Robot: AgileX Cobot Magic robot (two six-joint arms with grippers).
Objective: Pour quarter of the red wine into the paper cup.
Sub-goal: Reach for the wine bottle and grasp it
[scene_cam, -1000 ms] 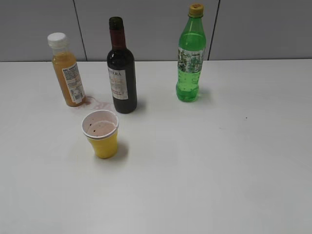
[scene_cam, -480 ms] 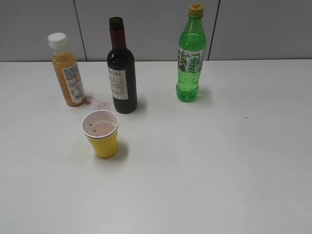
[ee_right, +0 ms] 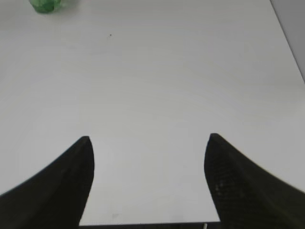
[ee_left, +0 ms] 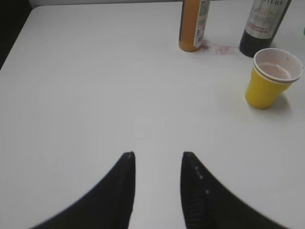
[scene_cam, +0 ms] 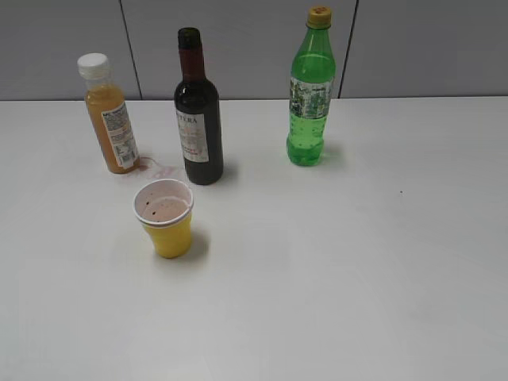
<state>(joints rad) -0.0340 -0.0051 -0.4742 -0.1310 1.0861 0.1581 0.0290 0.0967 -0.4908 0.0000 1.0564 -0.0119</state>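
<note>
The red wine bottle (scene_cam: pixel 198 119), dark glass with a maroon neck and white label, stands upright at the back of the white table; its base shows in the left wrist view (ee_left: pixel 263 26). The yellow paper cup (scene_cam: pixel 165 217) stands in front of it, with pinkish liquid inside; it also shows in the left wrist view (ee_left: pixel 273 77). My left gripper (ee_left: pixel 157 155) is open and empty over bare table, well to the left of and nearer than the cup. My right gripper (ee_right: pixel 147 138) is wide open and empty over bare table. Neither gripper shows in the exterior view.
An orange juice bottle (scene_cam: pixel 109 115) with a white cap stands left of the wine. A green soda bottle (scene_cam: pixel 311 91) with a yellow cap stands to the right; its base shows in the right wrist view (ee_right: pixel 45 5). A reddish spill (scene_cam: pixel 159 170) lies between juice and wine.
</note>
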